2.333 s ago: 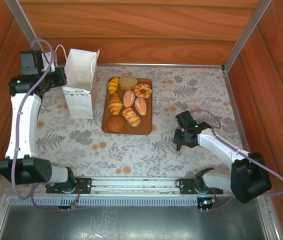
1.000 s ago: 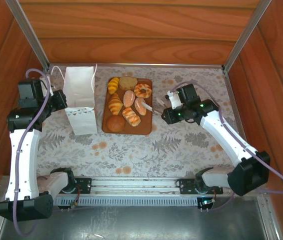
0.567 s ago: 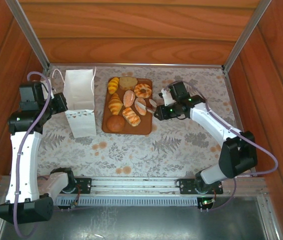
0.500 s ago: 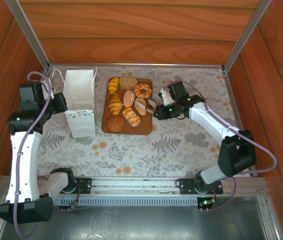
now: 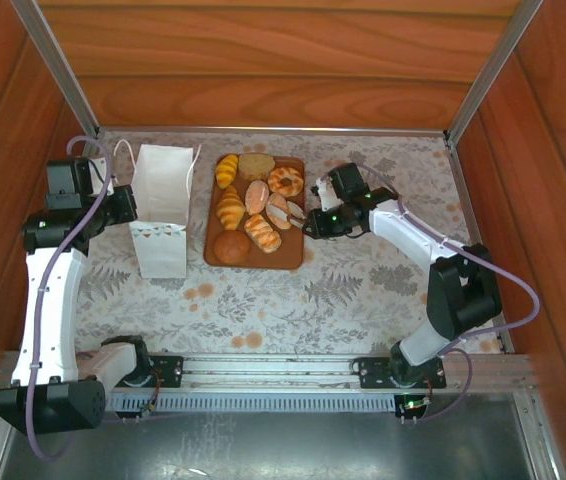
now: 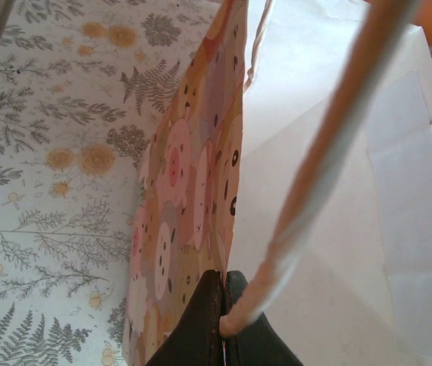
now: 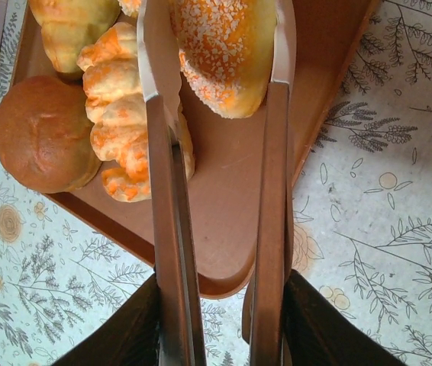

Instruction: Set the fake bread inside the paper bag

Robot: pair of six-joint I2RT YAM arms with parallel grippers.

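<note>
Fake bread (image 5: 253, 205) lies in a cluster on a flat brown tray (image 5: 288, 256) at the middle of the fern-printed surface (image 5: 363, 290): croissants, a round brown bun (image 5: 230, 246), a glazed ring (image 5: 286, 180) and some oval rolls. None of it is in the paper bag (image 5: 163, 200), which stands upright with its mouth open just to the left of the tray.

The left end effector (image 5: 128, 207) is at the bag's left edge. From its wrist camera, the dark fingers (image 6: 204, 328) are pressed together on the rim, with a cord handle (image 6: 315, 175) running up from between them beside the pig-patterned side panel.

The right end effector (image 5: 293, 213) reaches over the tray's right side. The two arms of the tongs it holds sit against either side of a sugar-speckled oval roll (image 7: 220, 46), closing on it while it lies on the tray. A striped croissant (image 7: 128, 122) and the round bun are just to that roll's left.
</note>
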